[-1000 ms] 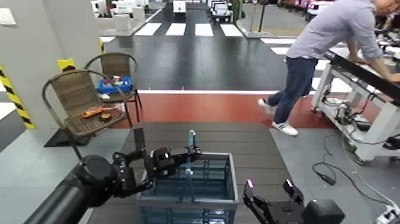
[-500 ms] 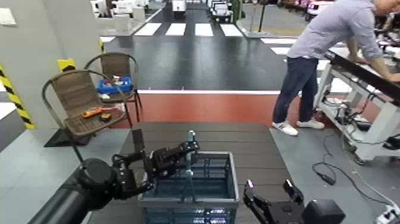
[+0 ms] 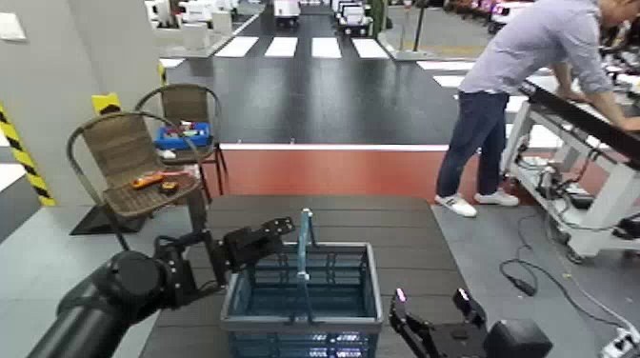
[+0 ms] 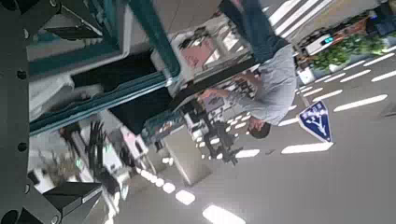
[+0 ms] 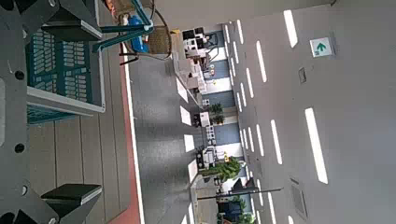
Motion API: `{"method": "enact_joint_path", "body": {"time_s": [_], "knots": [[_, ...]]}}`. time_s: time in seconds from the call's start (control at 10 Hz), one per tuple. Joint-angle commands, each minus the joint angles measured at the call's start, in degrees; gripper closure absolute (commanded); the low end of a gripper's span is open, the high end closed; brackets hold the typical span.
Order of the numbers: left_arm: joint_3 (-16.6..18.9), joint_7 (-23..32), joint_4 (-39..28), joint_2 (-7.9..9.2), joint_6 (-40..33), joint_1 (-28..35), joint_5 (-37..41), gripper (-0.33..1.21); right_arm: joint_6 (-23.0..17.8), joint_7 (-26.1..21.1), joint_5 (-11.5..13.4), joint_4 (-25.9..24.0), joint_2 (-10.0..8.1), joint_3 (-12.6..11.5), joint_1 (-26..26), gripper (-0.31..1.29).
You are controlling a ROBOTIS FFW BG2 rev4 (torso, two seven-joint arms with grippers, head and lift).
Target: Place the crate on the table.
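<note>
The teal-blue crate (image 3: pixel 303 295) with its grey rim stands on the dark slatted table (image 3: pixel 400 228), close to the near edge, and its thin centre handle (image 3: pixel 305 238) is upright. My left gripper (image 3: pixel 270 238) hovers just left of the handle, open and holding nothing. The left wrist view shows the handle (image 4: pixel 154 37) and the crate's rim (image 4: pixel 86 98) beyond the spread fingers (image 4: pixel 70 198). My right gripper (image 3: pixel 430 309) waits open at the crate's right side. The crate's lattice wall (image 5: pixel 58 65) fills part of the right wrist view.
Two brown wicker chairs (image 3: pixel 129 157) stand at the far left, one holding a small blue bin (image 3: pixel 183 135). A person (image 3: pixel 533 86) bends over a frame on the far right. Cables (image 3: pixel 533 276) lie on the floor to the right of the table.
My left gripper has let go of the crate's handle, opened, and drawn back to the left. The crate stays where it was. The person has shifted stance.
</note>
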Motion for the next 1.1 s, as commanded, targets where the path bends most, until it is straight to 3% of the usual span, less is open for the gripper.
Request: {"method": "enact_joint_path", "body": {"time_s": [0.1,0.5,0.6,0.7,1.1], "knots": [[6.03,8.3,-15.92,0.56,-5.52,8.05,-8.89,0.14,0.03,0.0,0.06,-0.25,0.08,-0.21,0.18,0.15],[9.9,20.52,-35.08,-0.23,-19.76,23.61,-16.18,0.14,-0.41,0.0,-0.03,-0.25,0.17,-0.56,0.44,0.15],[11.04,22.45,-38.5,-1.2,-23.54,28.27,-18.12,0.14,-0.59,0.0,-0.03,-0.25,0.26,-0.73,0.62,0.15],[12.89,22.45,-40.79,-3.22,-25.56,31.87,-21.81,0.14,-0.76,0.09,-0.03,-0.25,0.26,-0.82,0.71,0.15],[10.52,25.7,-40.96,-6.12,-42.7,43.12,-30.51,0.14,-1.56,0.09,-0.12,-0.25,0.17,-1.26,0.97,0.15]]}}
